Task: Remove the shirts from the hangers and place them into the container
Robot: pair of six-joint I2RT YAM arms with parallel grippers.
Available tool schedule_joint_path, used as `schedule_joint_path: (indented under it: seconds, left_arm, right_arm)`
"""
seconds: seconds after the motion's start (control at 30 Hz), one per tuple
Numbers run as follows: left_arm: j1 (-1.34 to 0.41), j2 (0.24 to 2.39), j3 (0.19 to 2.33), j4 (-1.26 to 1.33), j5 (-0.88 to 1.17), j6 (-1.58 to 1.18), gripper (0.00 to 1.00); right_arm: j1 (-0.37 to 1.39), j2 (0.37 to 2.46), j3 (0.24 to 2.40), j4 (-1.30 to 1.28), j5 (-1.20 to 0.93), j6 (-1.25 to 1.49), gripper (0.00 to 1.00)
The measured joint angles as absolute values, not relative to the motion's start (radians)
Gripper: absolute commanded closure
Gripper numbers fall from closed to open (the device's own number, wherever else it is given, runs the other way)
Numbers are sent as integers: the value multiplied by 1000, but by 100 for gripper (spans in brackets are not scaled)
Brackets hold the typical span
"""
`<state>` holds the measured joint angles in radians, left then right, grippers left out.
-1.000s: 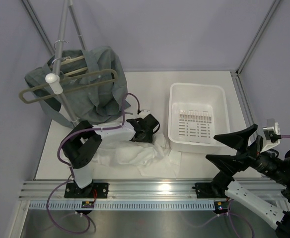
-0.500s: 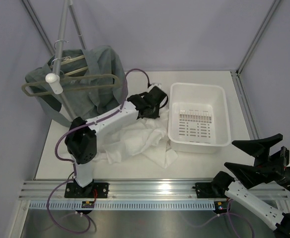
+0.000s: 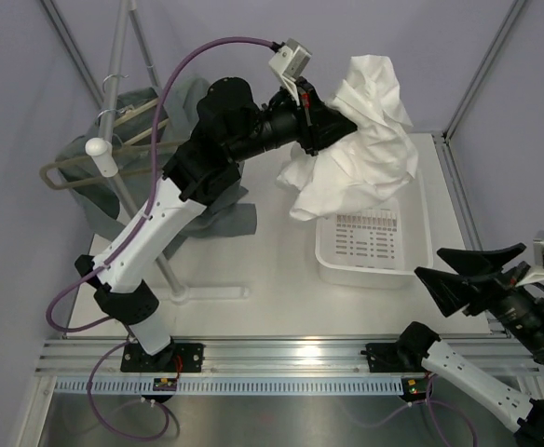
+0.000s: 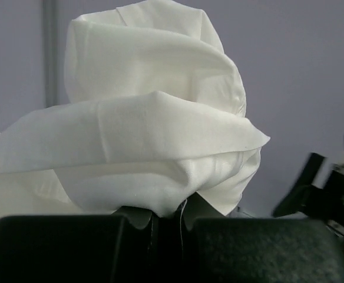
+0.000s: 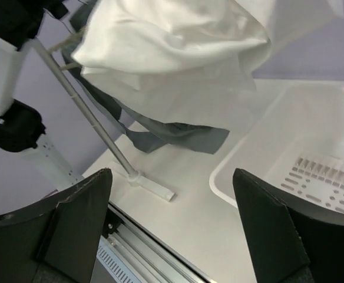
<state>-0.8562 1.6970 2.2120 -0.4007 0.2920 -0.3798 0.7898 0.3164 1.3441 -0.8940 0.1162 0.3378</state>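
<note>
My left gripper (image 3: 335,126) is raised high and shut on a fold of the white shirt (image 3: 365,149), which hangs bunched above the far half of the white container (image 3: 370,270). In the left wrist view the cloth (image 4: 154,135) billows over the closed jaws of the left gripper (image 4: 172,227). The grey-green shirt (image 3: 90,200) still hangs on a light-wood hanger (image 3: 140,128) at the back left. My right gripper (image 3: 472,270) stands open and empty near the table's right front, with nothing between its fingers in the right wrist view (image 5: 172,230). There the container's rim (image 5: 231,177) shows.
A metal pole (image 3: 114,102) with a white knob (image 3: 100,154) carries a tan looped hanger (image 3: 72,170). Its flat foot (image 3: 207,293) rests on the table left of the container. Frame posts stand at the back corners.
The left arm has lifted the white shirt from the table up and rightward over the container. The right arm has drawn back toward the right edge, jaws still wide.
</note>
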Motion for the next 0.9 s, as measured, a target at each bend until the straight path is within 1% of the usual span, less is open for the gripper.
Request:
schedule_joint_path:
  seconds: [0.03, 0.07, 0.1, 0.17, 0.2, 0.47, 0.53, 0.7, 0.9]
  left_arm:
    - [-870, 1697, 2212, -373, 337, -392, 100]
    - [-883, 1705, 2214, -354, 375, -402, 100]
    - [-900, 1721, 2227, -340, 414, -419, 100]
    - [-925, 1755, 2245, -320, 460, -440, 100]
    - [-937, 1774, 2250, -312, 480, -450, 100]
    - [-962, 1892, 2251, -314, 545, -496, 100]
    - [-960, 1904, 2253, -320, 551, -498, 100]
    - [-952, 1913, 2271, -316, 588, -518, 100]
    - [-941, 1936, 2278, -278, 645, -563, 100]
  right_arm:
    - [790, 320, 1322, -892, 124, 347, 21]
    - [790, 327, 1291, -886, 131, 354, 30]
    - [790, 337, 1250, -873, 132, 363, 55]
    - [790, 367, 1189, -851, 113, 380, 80]
    - [790, 390, 1161, -836, 99, 382, 99]
    - [790, 596, 1030, -645, -224, 417, 100]
    - [790, 627, 1001, -591, -273, 417, 100]
    - [790, 697, 944, -471, -346, 418, 100]
    - [793, 819, 904, -307, -361, 411, 100]
